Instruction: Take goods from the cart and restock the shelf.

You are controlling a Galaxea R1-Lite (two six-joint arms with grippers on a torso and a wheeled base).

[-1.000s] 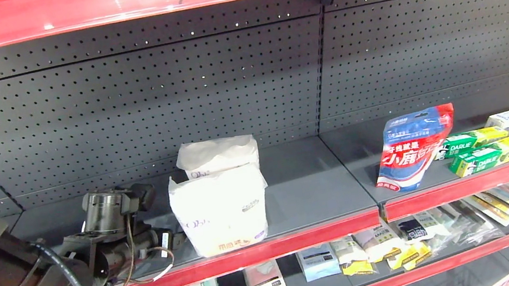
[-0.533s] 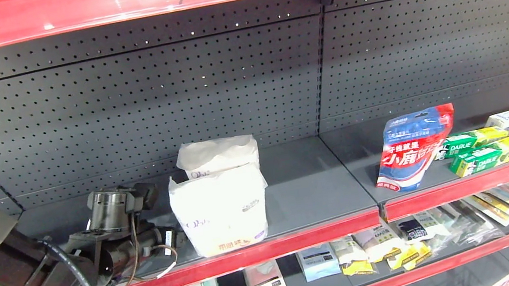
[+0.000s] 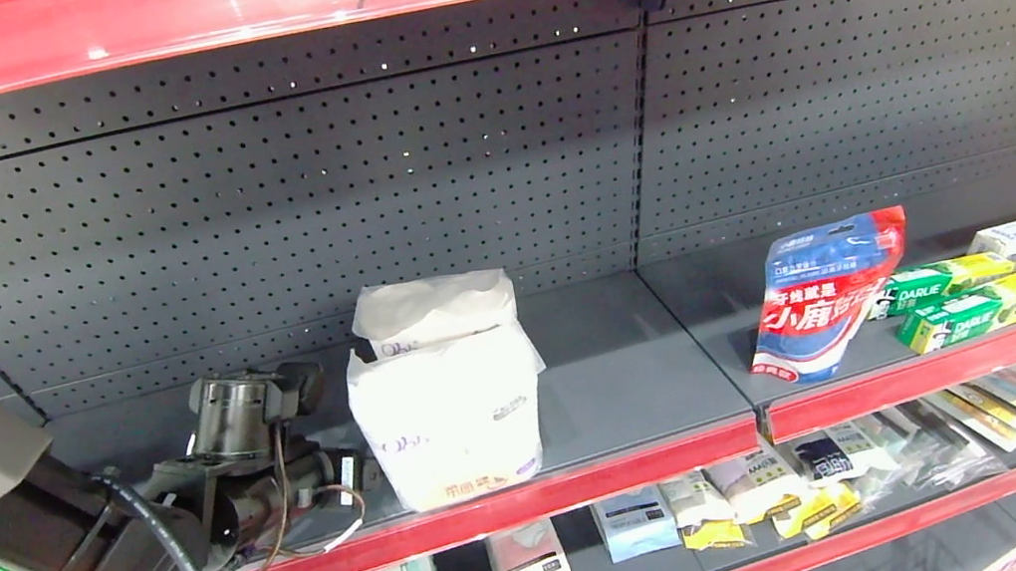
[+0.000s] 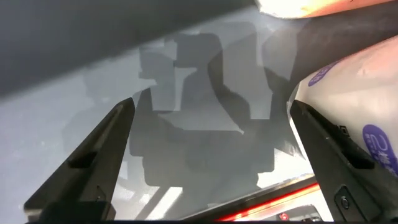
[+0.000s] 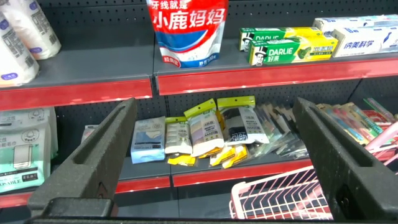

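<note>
Left gripper [image 4: 211,109] low over middle shelf [image 3: 623,379], fingers spread wide, nothing between them. Front white soft pack [image 3: 449,415] upright at shelf's front edge, just beside one finger, outside gap. Second white pack [image 3: 436,308] directly behind it. Right gripper [image 5: 214,102] likewise spread, empty, facing shelves; pink cart basket [image 5: 280,193] near it. Red-blue pouch [image 3: 826,293] and toothpaste boxes [image 3: 958,299] further right on shelf.

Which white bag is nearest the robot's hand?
The front white bag, by the shelf's red edge; the left hand sits beside it. The other white bag stands behind it.
</note>
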